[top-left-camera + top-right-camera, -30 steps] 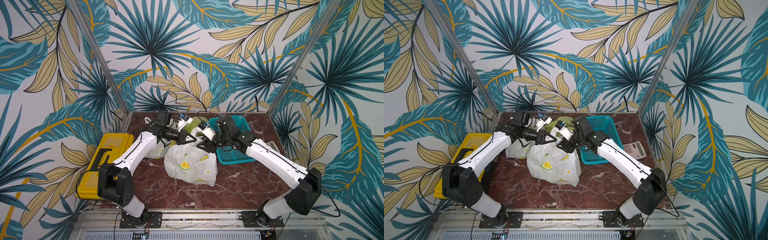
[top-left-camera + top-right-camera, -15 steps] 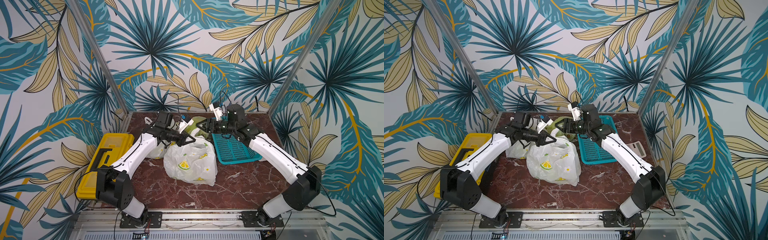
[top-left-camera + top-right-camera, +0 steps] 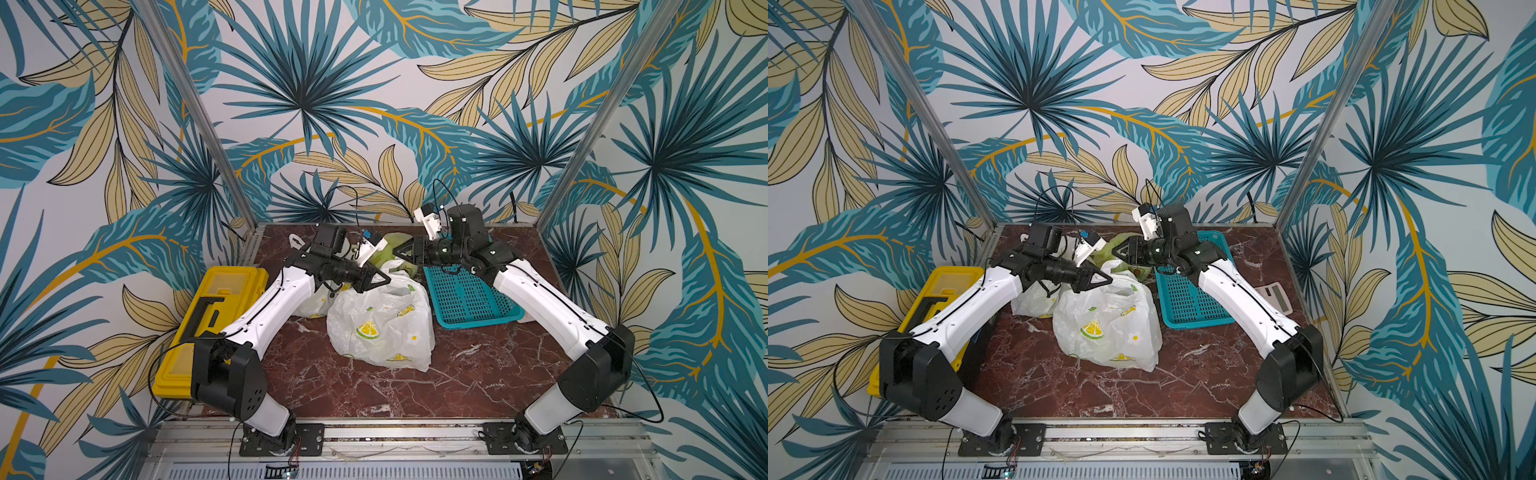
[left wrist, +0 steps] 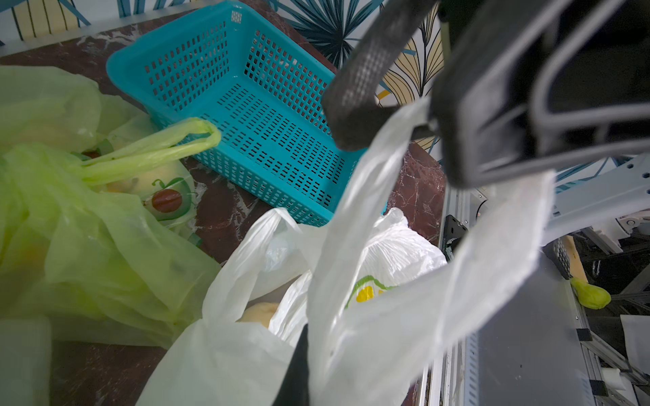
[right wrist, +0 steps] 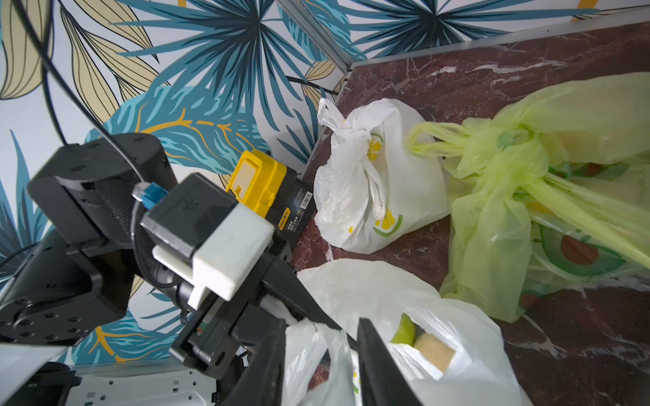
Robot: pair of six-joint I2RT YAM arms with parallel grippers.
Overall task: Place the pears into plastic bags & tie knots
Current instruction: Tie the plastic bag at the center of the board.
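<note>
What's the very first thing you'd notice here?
The big white lemon bag sits in the middle of the dark red marble table, and the left gripper is pinching its handle. Behind it lies a yellow-green bag, with a bright teal basket next to both, under the right arm.

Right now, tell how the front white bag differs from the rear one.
The front white bag gapes open, pears showing; the rear white bag is knotted shut. The left hand pinches the front one's handle; no hand holds the rear one. Both carry lemon prints.
</note>
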